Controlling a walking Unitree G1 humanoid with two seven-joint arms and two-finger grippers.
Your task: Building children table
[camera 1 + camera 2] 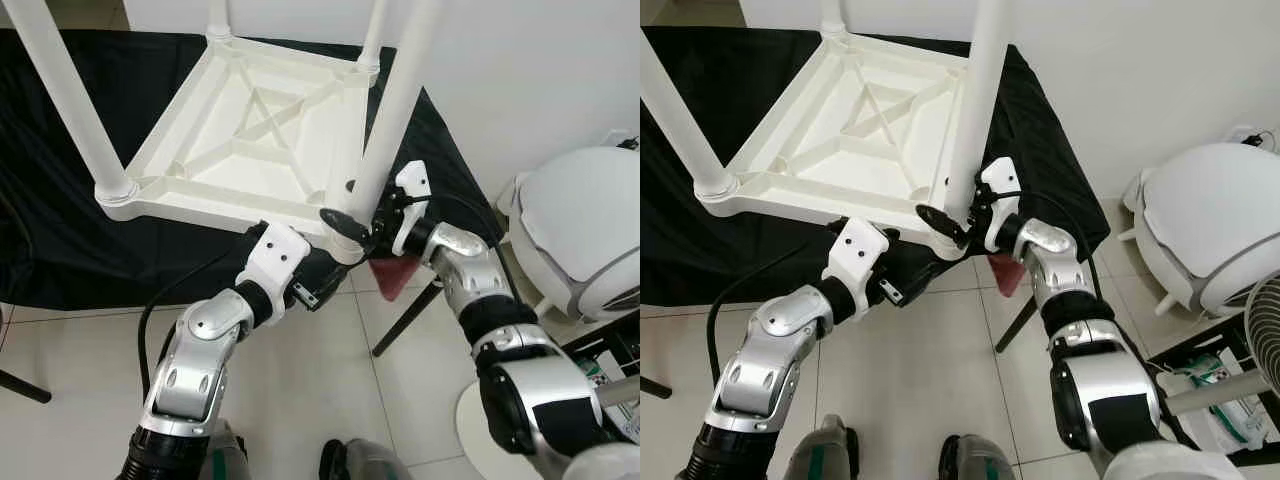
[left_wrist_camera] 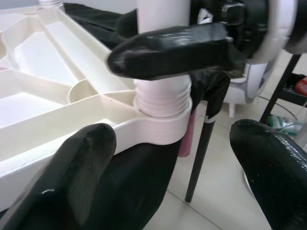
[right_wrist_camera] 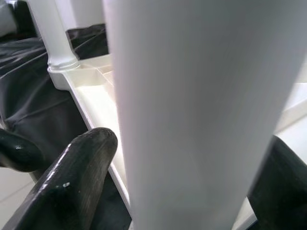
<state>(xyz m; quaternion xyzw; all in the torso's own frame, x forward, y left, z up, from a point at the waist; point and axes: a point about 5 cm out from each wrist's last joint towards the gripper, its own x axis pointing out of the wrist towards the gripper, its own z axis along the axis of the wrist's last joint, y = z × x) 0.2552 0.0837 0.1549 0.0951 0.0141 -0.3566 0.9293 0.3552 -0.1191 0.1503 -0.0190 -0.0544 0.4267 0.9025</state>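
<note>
Nearest the head camera, two silver arms reaching up and forward over a pale tiled floor. Ahead of them, upside down on a table draped in black cloth, a white plastic children's table top, ribbed underside showing, with white legs standing up from its corners. Nearest corner overhanging the cloth's edge.

Right gripper at the base of the near-right leg, jaws clamped around the round white tube, one black finger on each side of it in the right wrist view. Leg's threaded end seated in the corner socket, some thread rings visible above the collar.

Left gripper just below and beside that same corner, jaws apart, holding nothing, its two black fingers spread either side of the socket in the left wrist view, close under the rim of the top.

Another leg upright at the near-left corner. To the right, on the floor, a rounded white appliance, well apart from the table. Beneath the corner, a thin black table leg angled to the floor.
</note>
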